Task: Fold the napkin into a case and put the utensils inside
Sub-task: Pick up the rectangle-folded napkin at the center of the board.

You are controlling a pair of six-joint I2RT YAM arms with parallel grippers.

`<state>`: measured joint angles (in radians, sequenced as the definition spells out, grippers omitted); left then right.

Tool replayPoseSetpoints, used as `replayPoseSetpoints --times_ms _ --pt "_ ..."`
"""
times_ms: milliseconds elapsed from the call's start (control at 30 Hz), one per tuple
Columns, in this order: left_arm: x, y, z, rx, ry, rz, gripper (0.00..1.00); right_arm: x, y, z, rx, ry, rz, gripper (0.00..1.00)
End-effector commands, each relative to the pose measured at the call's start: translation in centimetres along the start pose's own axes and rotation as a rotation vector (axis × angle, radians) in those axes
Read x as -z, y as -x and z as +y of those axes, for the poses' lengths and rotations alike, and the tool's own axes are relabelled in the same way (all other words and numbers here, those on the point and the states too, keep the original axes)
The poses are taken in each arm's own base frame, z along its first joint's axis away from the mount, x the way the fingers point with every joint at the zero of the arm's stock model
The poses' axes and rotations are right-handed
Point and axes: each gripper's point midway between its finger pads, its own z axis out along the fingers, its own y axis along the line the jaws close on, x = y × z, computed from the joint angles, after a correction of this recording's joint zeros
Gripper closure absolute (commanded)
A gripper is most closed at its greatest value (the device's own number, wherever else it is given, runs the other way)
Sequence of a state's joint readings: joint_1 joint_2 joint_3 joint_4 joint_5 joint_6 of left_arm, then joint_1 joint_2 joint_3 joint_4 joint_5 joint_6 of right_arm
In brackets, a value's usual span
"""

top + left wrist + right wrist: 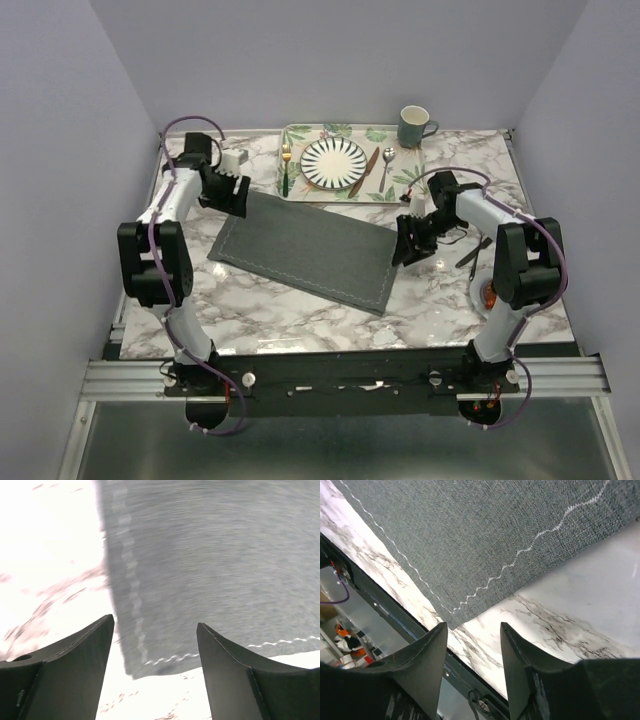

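Marble-look tabletop (300, 310), glossy. The napkin (305, 248) lies flat mid-table as a long rectangle, prob folded once, no pouch yet imo. It's woven dark grey cloth w/ pale zigzag stitching. The fork (286, 165), knife (364, 171) & spoon (386, 168) sit on the leafy tray (395, 135), none tucked in. The left gripper (240, 205) is at the far-left corner, jaws wide, empty. The right gripper (405, 255) is at the right end, jaws apart, empty too.

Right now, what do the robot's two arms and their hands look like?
The left arm and right arm match: white link sections between chunky black joint housings, with a thin purple cable looping along each. The left hand and right hand are black, each with two broad wedge-shaped fingers tapering to a point. No markings are readable.
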<state>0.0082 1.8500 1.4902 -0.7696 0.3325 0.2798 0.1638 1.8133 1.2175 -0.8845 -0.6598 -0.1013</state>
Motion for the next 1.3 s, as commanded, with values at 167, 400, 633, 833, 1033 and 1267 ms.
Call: replayPoseSetpoints --times_ms 167,400,633,833,1033,1267 --pt "-1.1 -1.8 5.2 0.126 0.106 0.014 0.21 -1.3 -0.7 -0.5 -0.098 -0.008 0.012 0.43" --pt "-3.9 -2.4 5.9 0.122 0.090 0.070 0.33 -1.5 -1.4 -0.8 -0.148 -0.012 0.027 0.43" --pt "-5.9 -3.9 5.1 0.029 0.147 0.145 0.42 -1.4 -1.4 -0.8 -0.154 -0.016 0.025 0.43" --pt "-5.6 -7.2 3.5 -0.006 0.140 0.216 0.61 -1.3 -1.3 -0.8 -0.157 -0.018 0.022 0.43" --pt "-3.9 -7.7 2.6 -0.010 0.135 0.198 0.94 -1.5 -1.3 -0.8 -0.167 -0.012 0.026 0.43" --pt "-0.3 -2.2 -2.2 -0.084 0.057 0.040 1.00 -1.7 -1.3 -1.0 -0.177 -0.012 0.034 0.43"
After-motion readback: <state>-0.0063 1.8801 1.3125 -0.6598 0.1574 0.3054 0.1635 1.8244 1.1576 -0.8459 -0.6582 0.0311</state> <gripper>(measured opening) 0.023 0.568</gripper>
